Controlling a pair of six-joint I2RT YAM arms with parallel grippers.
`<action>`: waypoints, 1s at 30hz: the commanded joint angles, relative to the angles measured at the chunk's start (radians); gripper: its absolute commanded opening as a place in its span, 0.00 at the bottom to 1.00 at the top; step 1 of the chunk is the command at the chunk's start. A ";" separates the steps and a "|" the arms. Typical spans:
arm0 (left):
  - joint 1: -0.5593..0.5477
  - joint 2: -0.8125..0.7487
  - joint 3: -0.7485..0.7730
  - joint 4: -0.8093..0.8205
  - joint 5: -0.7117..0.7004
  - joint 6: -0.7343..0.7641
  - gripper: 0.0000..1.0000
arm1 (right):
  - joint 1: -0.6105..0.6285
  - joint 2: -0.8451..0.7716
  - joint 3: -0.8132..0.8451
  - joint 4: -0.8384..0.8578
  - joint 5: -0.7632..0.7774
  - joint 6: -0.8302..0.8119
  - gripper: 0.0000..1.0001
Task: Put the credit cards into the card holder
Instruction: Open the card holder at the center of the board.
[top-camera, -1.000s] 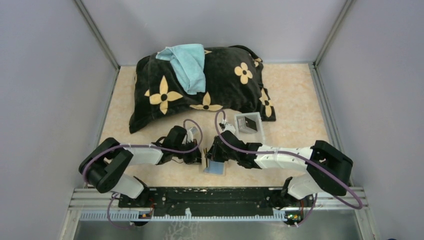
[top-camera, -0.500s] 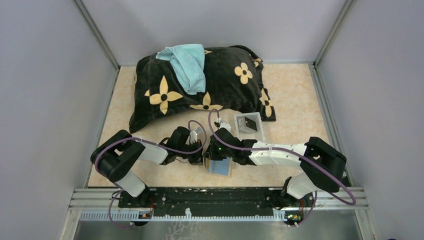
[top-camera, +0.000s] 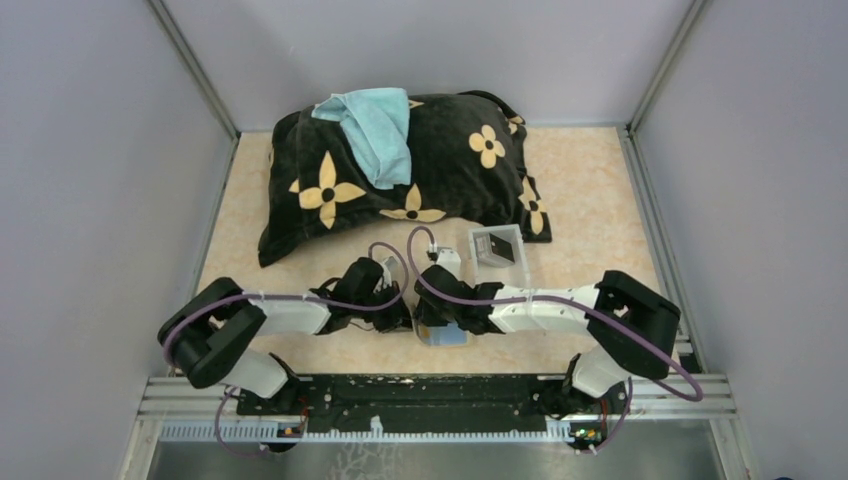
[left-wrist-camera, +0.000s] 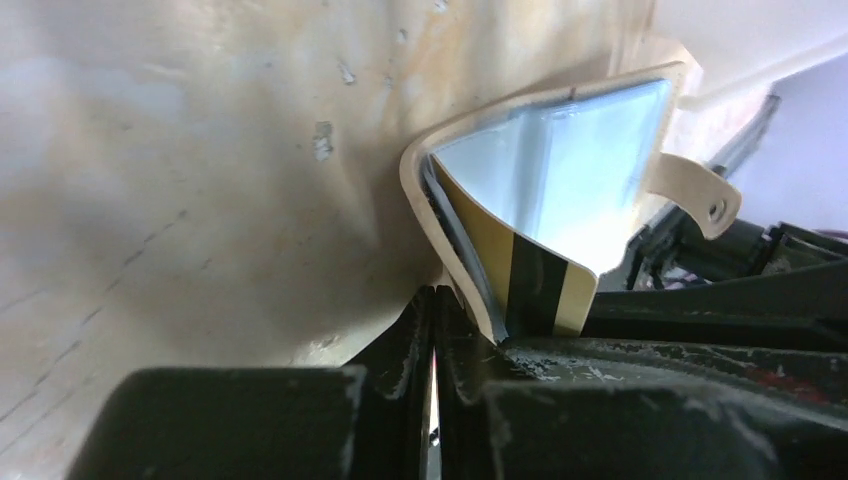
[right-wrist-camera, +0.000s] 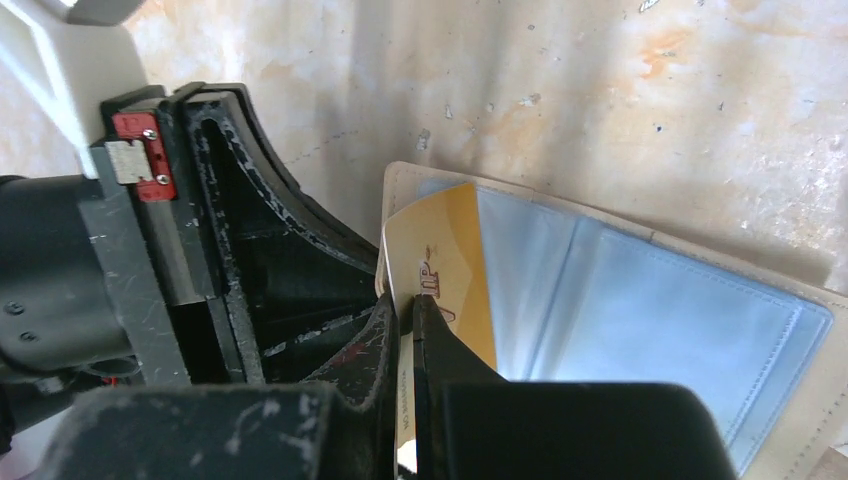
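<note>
The tan card holder (top-camera: 448, 337) lies open on the table between the two arms, its clear pockets (right-wrist-camera: 650, 320) facing up. My right gripper (right-wrist-camera: 407, 305) is shut on a gold credit card (right-wrist-camera: 440, 270), whose far end sits at the holder's left edge. The same card shows its black stripe (left-wrist-camera: 500, 270) in the left wrist view, standing inside the curled holder (left-wrist-camera: 560, 170) with its snap tab (left-wrist-camera: 700, 190). My left gripper (left-wrist-camera: 433, 295) is shut with nothing seen between the fingers, and its right finger rests against the holder's rim. In the top view the left gripper (top-camera: 405, 318) and right gripper (top-camera: 428, 312) nearly touch.
A white tray (top-camera: 483, 238) holding a dark card (top-camera: 499, 248) stands just behind the right gripper. A black flowered pillow (top-camera: 440, 170) with a teal cloth (top-camera: 375, 130) on it fills the back of the table. Grey walls close in both sides.
The card holder has shifted a little along the near edge and now lies low under the right gripper. Both arms have shifted and their grippers are closer together. The right gripper still holds the gold card.
</note>
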 joint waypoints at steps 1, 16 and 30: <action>-0.025 -0.013 -0.007 -0.468 -0.302 0.106 0.10 | 0.037 0.109 -0.041 -0.119 0.026 0.019 0.00; -0.025 -0.292 0.193 -0.808 -0.467 0.086 0.21 | 0.053 0.165 0.015 -0.200 0.089 -0.001 0.00; -0.031 -0.353 0.186 -0.537 -0.226 0.095 0.22 | 0.052 0.086 0.031 -0.260 0.098 0.008 0.00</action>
